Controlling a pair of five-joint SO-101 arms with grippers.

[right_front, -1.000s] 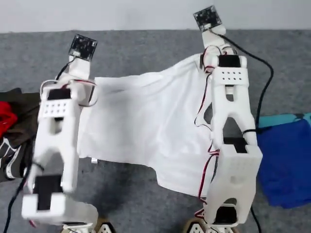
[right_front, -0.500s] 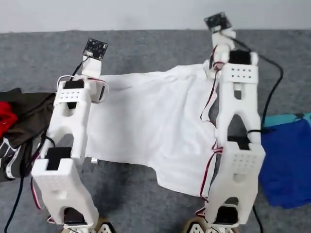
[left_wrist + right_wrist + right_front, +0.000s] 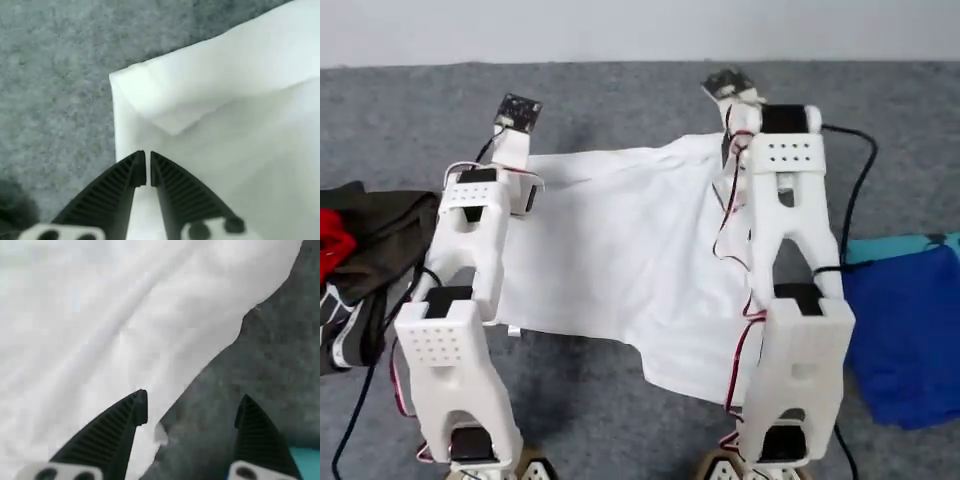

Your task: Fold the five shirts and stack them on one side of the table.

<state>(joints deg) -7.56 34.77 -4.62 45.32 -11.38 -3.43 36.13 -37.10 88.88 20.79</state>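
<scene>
White shirt lay flat on the desk, far hem running left-right: my L hand pressed together at its far-left corner, R hand spread over its far-right edge.

The left arm swings in from the left toward the shirt. Its far end now sits at the shirt's far left corner, and its lower links stand straighter over the base. The right arm first stretches slightly farther out, then pulls back and leftward. The shirt's far right corner, drawn up toward that arm 1 s ago, now lies nearer the bases.
</scene>
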